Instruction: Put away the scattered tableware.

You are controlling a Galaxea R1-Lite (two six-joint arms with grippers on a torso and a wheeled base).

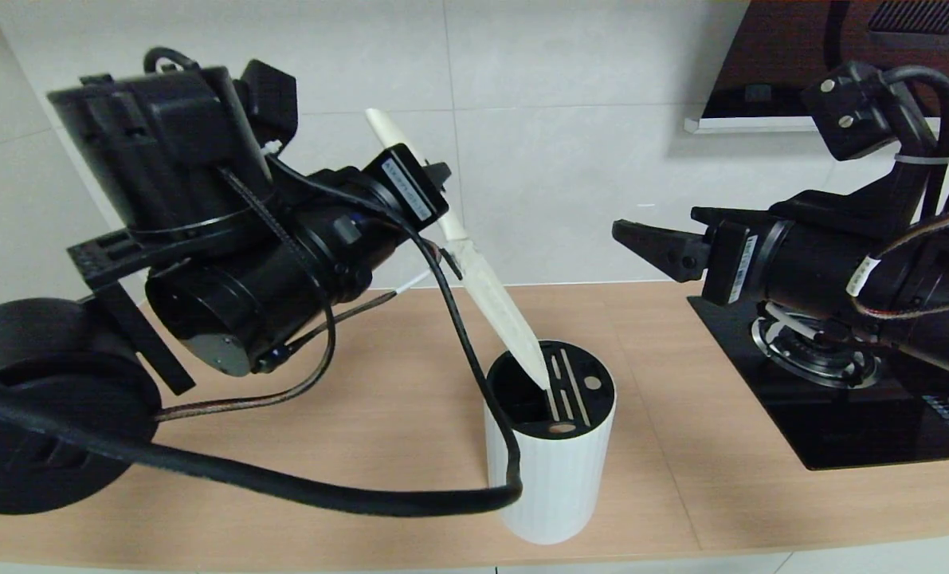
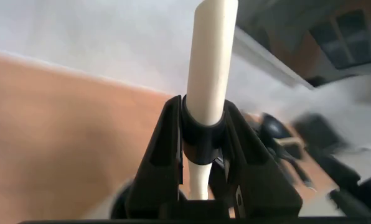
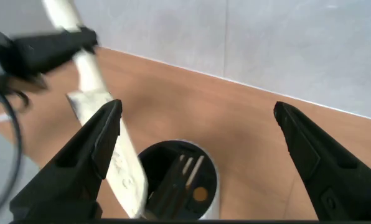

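The left tool [image 2: 201,127] is pinching the pale handle of a white knife [image 1: 490,295], its fingers pressed together around the shaft; the blade is slanting down and away from the tool, with its tip just entering the black top of the white cylindrical knife holder [image 1: 558,470] below.

As I judge it, the step in hand is seating the blade. It is leaning well off upright, so the wrist is needing to bring the knife nearer vertical before lowering, otherwise the edge is likely to be scraping the insert or tipping the holder. The grip should be staying firm until the blade is guided, and the descent slow and straight.

The holder is standing upright on the wooden tabletop [image 1: 323,430]; its top is offering one wide opening beside several narrow slots. I cannot tell whether the tip is sitting in the opening or in the nearest slot; the knife tip is the one thing I am making out inside.

Beyond the holder, the right tool [image 3: 197,112] is hanging with fingers spread wide, holding nothing, well apart from the knife; farther that way a black cooktop [image 1: 809,430] is lying flush with the tabletop.
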